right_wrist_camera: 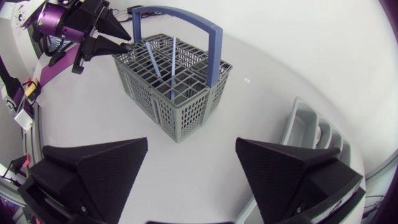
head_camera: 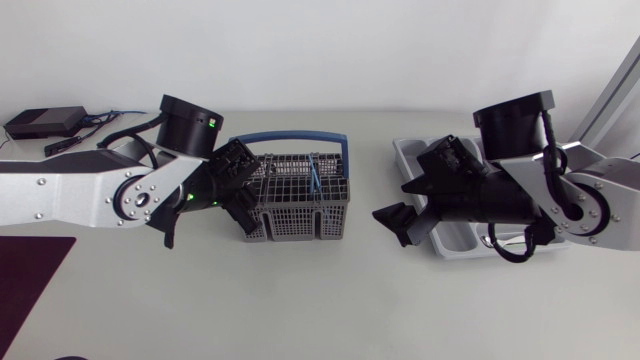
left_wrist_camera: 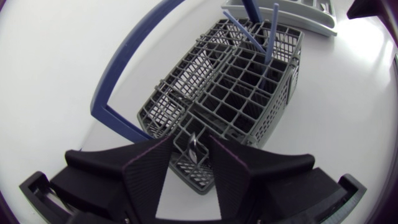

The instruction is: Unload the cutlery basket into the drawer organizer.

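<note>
Grey cutlery basket (head_camera: 300,200) upright at the middle of the table (head_camera: 320,300), its blue handle (head_camera: 290,139) raised and leaning toward the far side. In the compartments at the end nearer the organizer, two blue utensils (right_wrist_camera: 172,65), standing on end, slightly tilted, tops above the rim. In the corner compartment at the opposite end, a small shiny metal piece (left_wrist_camera: 194,147), too small to name.

Grey drawer organizer (head_camera: 410,150) to the basket's right, apart from it, long compartments side by side. Largely hidden in the head view beneath the right arm (head_camera: 585,200).

Left gripper (left_wrist_camera: 189,171) right at the basket's left end, over the corner with the metal piece. Fingers (left_wrist_camera: 146,177) parted by a narrow gap, one to each side of that corner, no visible grip on anything between them. Left arm (head_camera: 80,195) in from the left edge of the head view.

Right gripper (right_wrist_camera: 193,165) above bare table between basket and organizer, tips toward the basket. Fingers spread wide, nothing between them.

Farther out, at the table's far left corner, a black box (head_camera: 45,122) with cables. At the near left edge, a dark mat (head_camera: 25,275).
</note>
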Controlling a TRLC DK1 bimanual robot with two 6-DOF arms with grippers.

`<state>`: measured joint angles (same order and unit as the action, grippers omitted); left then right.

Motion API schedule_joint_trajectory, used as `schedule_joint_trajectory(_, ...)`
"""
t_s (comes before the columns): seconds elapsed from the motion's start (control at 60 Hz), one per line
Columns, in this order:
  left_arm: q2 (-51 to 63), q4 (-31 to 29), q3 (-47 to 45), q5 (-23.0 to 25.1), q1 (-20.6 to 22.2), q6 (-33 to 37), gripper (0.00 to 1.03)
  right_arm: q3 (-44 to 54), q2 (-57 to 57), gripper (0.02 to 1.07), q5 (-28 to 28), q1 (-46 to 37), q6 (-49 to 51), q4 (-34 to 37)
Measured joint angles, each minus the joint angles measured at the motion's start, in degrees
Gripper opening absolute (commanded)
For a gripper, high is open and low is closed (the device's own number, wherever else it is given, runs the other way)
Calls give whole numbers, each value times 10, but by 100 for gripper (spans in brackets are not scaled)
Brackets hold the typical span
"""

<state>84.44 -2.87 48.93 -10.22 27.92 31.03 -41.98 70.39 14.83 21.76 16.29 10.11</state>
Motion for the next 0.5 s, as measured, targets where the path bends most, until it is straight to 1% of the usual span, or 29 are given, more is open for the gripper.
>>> schedule_joint_trajectory(0.117,0,7,0,-9,0,0,25,0,0,103,0,0,0,0)
schedule_joint_trajectory(0.5,12,11,0,-10,0,0,19,0,0,103,0,3,0,0)
